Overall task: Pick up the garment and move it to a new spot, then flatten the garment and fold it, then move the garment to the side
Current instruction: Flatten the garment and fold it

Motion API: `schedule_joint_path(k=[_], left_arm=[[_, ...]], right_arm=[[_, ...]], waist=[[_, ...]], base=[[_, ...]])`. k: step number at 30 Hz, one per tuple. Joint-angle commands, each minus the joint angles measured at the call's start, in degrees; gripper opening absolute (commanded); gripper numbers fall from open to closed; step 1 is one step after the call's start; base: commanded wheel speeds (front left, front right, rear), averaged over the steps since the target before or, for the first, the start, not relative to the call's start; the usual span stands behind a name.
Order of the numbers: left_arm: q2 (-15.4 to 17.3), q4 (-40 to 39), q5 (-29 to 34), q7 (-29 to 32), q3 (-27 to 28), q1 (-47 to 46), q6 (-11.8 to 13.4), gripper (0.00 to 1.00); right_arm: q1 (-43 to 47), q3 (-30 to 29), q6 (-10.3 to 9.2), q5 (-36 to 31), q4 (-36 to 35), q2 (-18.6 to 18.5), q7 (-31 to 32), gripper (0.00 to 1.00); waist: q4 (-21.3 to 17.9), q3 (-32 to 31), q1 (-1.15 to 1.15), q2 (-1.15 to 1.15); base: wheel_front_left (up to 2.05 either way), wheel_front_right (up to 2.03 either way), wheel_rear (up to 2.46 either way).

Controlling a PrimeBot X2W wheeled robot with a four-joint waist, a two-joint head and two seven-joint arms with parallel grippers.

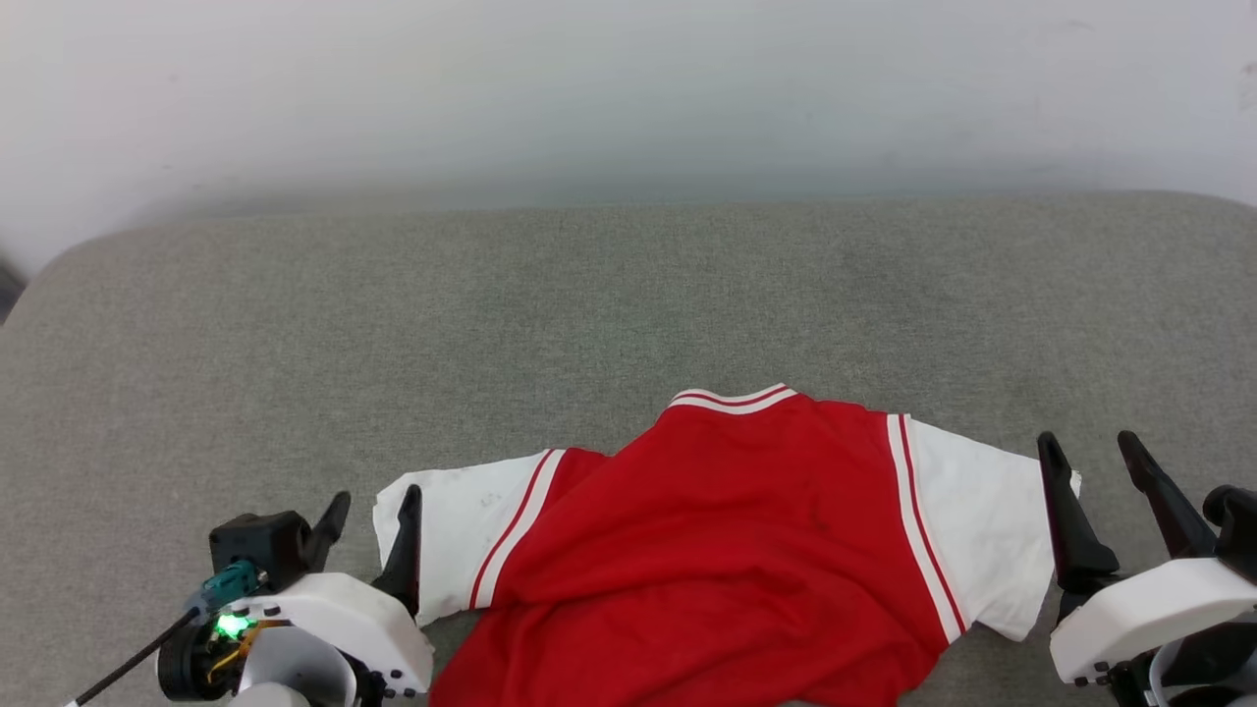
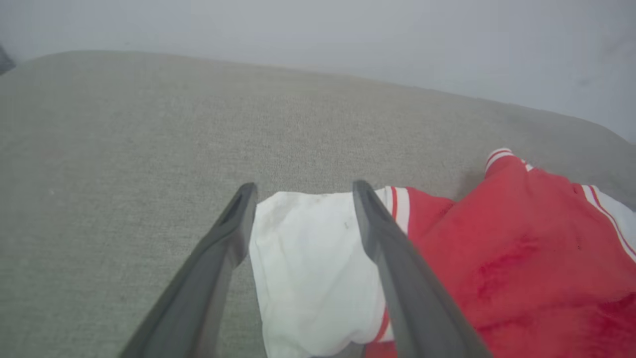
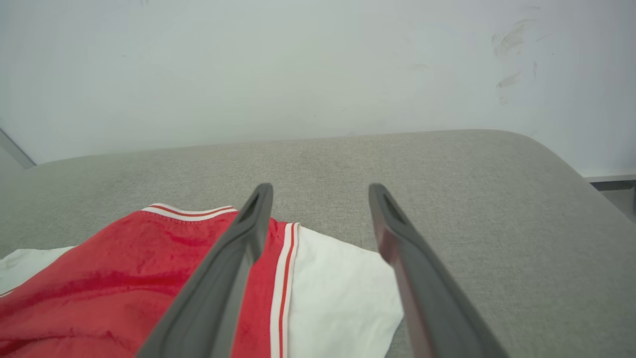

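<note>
shirt [image 1: 727,550] lies spread, unfolded; left claw [image 1: 377,493] and right claw [image 1: 1088,437] open either side of it; folding and moving aside remain.

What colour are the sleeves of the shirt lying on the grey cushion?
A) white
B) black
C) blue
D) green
A: the shirt is red in the middle, and both of its sleeves are white, with thin red stripes where they join the red part.
</note>
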Motion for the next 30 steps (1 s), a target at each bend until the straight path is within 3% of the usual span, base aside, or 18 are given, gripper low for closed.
schedule_joint_path(k=[1, 11, 18, 25, 30], left_arm=[[0.2, -0.3, 0.4, -0.5, 0.0, -0.5, 0.2, 1.00], [-0.5, -8.3, 6.1, -9.3, 0.1, -2.5, 1.4, 1.00], [-1.3, -12.3, 7.7, -10.0, -0.4, -4.0, 2.1, 1.00], [-1.8, -13.9, 8.7, -10.7, -0.1, -6.5, 2.1, 1.00], [-2.8, -12.9, 9.0, -11.4, 0.0, -8.2, 1.5, 1.00]], right_arm=[[0.7, 0.0, -0.02, 0.2, -0.2, 0.1, 0.0, 1.00], [1.0, -4.3, -0.03, 3.4, 2.1, -0.1, 4.8, 1.00], [-3.9, -10.2, -0.03, 10.6, 8.5, -5.4, 16.5, 1.00], [-11.1, -9.5, -0.02, 15.6, 15.0, -11.9, 32.5, 1.00], [-15.1, -7.6, -0.03, 16.7, 18.1, -13.4, 39.2, 1.00]], waist=[[-0.1, -0.4, 0.01, 0.00], [0.2, -0.9, 0.01, 0.00], [1.2, 2.4, 0.01, 0.00], [3.1, 8.4, 0.01, 0.00], [4.5, 11.8, 0.01, 0.00]], base=[[0.00, 0.00, 0.00], [0.00, 0.00, 0.00], [0.00, 0.00, 0.00], [0.00, 0.00, 0.00], [0.00, 0.00, 0.00]])
